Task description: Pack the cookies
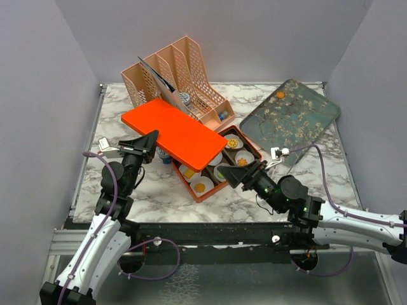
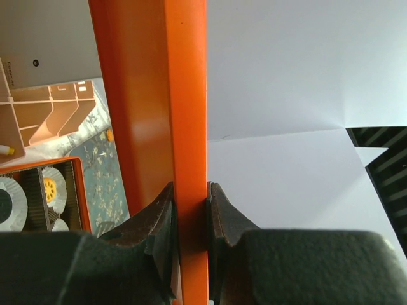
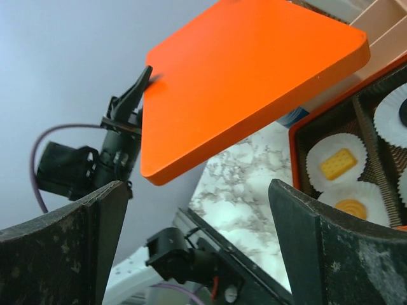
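My left gripper [image 1: 147, 140] is shut on the edge of a flat orange lid [image 1: 175, 131] and holds it above the left part of the orange box [image 1: 254, 152]. In the left wrist view the jaws clamp the lid's rim [image 2: 189, 127]. The box holds white paper cups with cookies: an orange round [image 1: 232, 143], another orange round [image 1: 242, 162], one more [image 1: 200, 187], a yellow-orange square [image 3: 338, 163] and a black round [image 3: 402, 113]. One loose orange cookie [image 1: 280, 94] lies on the floral tray [image 1: 292, 121]. My right gripper [image 1: 236, 176] is open and empty at the box's near edge.
A peach file organiser [image 1: 178, 79] stands at the back behind the lid. A blue-and-white tin [image 1: 163, 153] peeks out under the lid. The marble table [image 1: 152, 190] ends at a metal rail in front. Grey walls close in on both sides.
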{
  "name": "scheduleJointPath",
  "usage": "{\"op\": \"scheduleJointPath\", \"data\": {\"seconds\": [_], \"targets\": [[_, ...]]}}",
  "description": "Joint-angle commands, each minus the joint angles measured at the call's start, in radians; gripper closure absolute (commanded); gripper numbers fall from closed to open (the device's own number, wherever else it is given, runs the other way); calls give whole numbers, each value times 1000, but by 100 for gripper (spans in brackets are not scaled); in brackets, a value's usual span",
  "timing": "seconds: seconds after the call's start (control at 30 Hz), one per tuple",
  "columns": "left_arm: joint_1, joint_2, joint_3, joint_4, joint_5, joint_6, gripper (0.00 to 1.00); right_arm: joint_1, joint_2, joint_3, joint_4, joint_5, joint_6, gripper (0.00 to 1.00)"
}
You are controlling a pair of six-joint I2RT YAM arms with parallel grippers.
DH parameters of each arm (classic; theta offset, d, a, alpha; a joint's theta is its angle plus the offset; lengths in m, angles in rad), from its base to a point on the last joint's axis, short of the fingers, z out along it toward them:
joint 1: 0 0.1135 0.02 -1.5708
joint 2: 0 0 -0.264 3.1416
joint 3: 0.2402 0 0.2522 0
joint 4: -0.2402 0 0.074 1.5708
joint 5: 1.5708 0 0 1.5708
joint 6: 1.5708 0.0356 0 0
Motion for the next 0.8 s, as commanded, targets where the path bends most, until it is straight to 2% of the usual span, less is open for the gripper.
{"op": "scheduleJointPath", "data": {"seconds": [0.0,0.2,0.43,0.6,0.77], "targets": [[1,-28,-11,126,-27,-3,100,-5,41,-9,54,84,210,0],[-3,-44,-21,143,-18,-13,100,-12,173,24,141,112,300,4],[-23,-70,-45,157,-14,-27,100,-79,320,50,311,22,368,9],[-45,-95,-69,161,-14,-27,100,-114,408,87,430,-62,392,16],[-63,-136,-116,159,-20,-25,100,-118,455,140,444,-113,380,28]]}}
